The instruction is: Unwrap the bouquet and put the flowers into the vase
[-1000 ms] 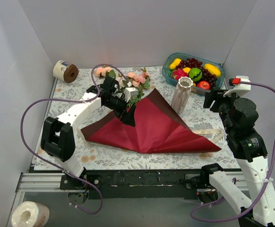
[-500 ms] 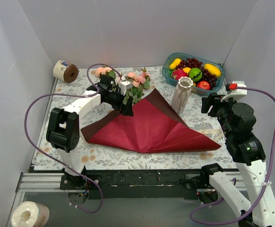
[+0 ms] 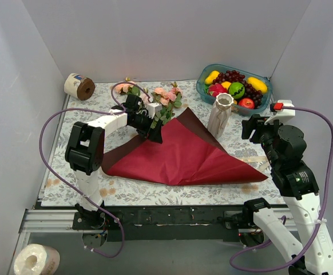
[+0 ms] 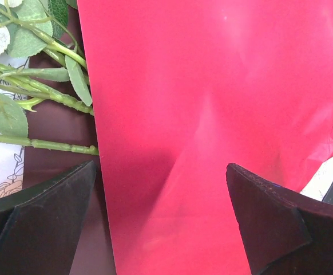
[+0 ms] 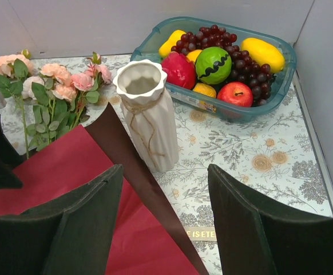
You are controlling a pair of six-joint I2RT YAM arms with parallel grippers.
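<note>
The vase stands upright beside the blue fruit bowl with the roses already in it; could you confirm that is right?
Not quite: the vase stands upright beside the blue fruit bowl, but it is empty. The right wrist view looks into its bare mouth, and the roses lie on the table, apart from it.

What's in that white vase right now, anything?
Empty: the vase stands upright with nothing rising from its open mouth, and the flowers lie flat at the red paper's edge.
</note>
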